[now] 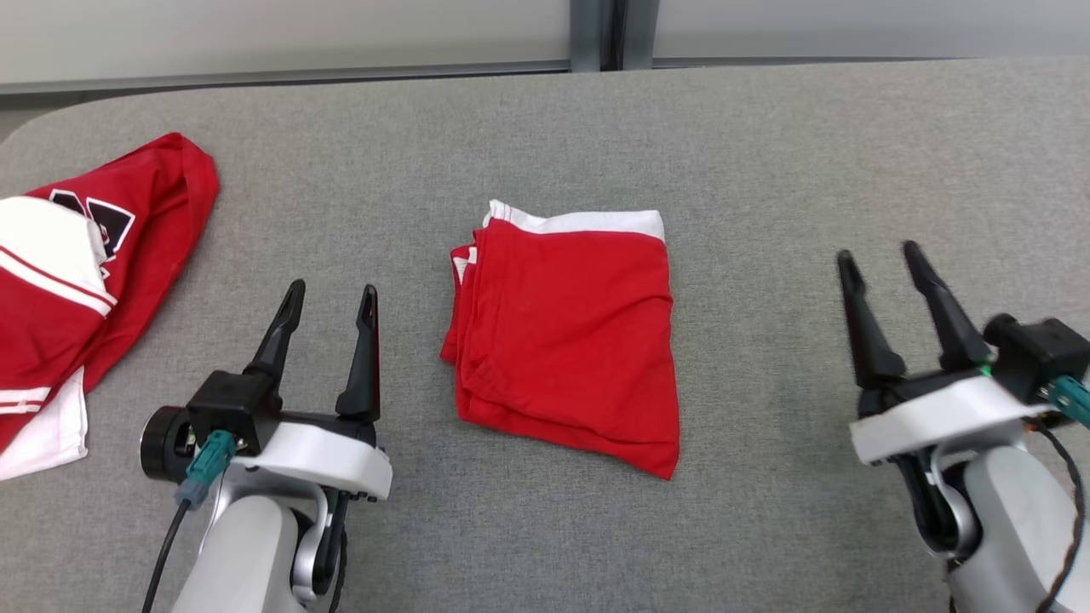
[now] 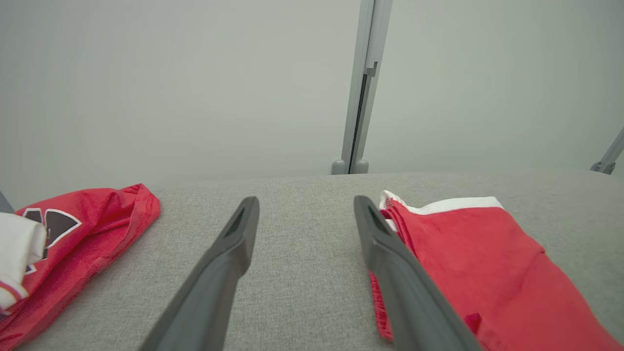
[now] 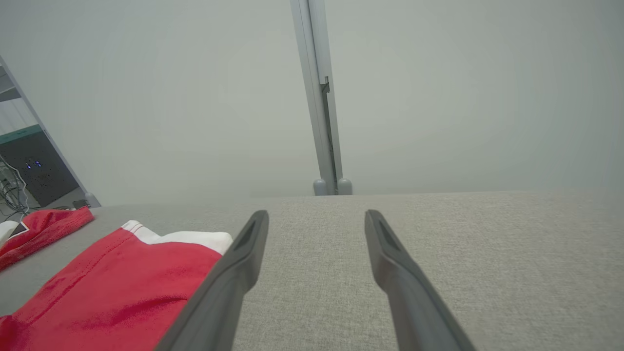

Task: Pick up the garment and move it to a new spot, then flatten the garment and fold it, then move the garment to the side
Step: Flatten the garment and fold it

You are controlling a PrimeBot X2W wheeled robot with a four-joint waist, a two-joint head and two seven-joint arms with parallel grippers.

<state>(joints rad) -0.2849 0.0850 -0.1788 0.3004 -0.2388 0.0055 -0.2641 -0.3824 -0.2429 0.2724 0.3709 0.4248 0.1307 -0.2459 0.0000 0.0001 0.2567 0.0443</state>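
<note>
Left end effector: nearest you at the lower left, its two dark fingers apart and empty, hovering over the grey fabric-covered worktop.
Right end effector: lower right, fingers likewise spread, holding nothing.
Folded red cloth garment: lying flat mid-worktop between both end effectors, white band at its far edge.
Key relation: the garment sits to the right of your left end effector, near it; the right one is well apart. Its long axis runs away from you.
Crumpled red-and-white jersey: far left, apart from the garment.
Step, as you may judge it: folding looks done; moving it aside remains.
</note>
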